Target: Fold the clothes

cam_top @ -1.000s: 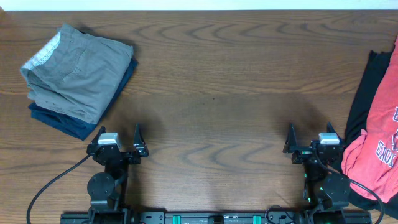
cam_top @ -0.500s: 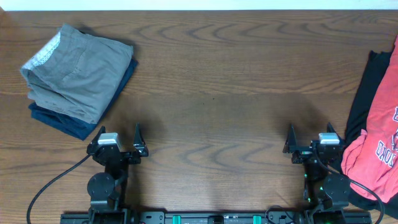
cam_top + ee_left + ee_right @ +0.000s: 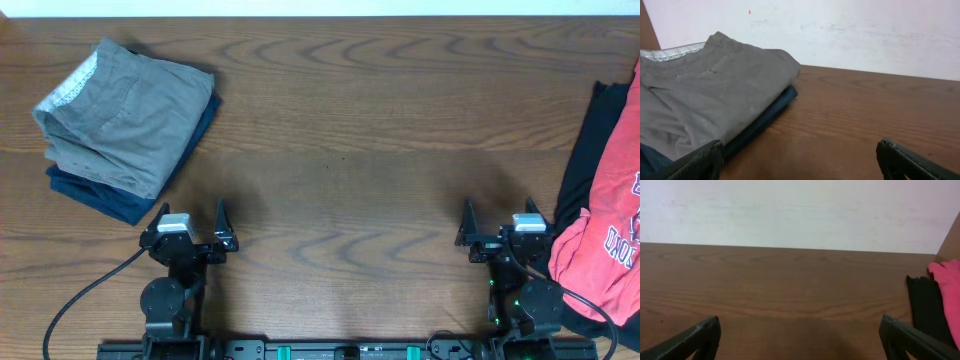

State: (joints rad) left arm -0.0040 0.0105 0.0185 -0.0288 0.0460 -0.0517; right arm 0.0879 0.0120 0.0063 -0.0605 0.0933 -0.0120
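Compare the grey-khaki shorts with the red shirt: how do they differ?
The shorts are folded into a compact bundle; the red shirt lies loose and rumpled. The shorts sit wholly in view at far left; the red shirt runs off the right edge. The shorts are plain; the red shirt bears white lettering. Both rest on darker clothing: a navy garment, a black garment.

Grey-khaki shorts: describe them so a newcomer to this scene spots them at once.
On the wooden table, go to the far left corner in the overhead view, where two folded garments are stacked. The grey-khaki shorts are the top one, over a dark navy garment. Their pale patterned waistband lining sets them apart from it and from the red shirt at the right edge.
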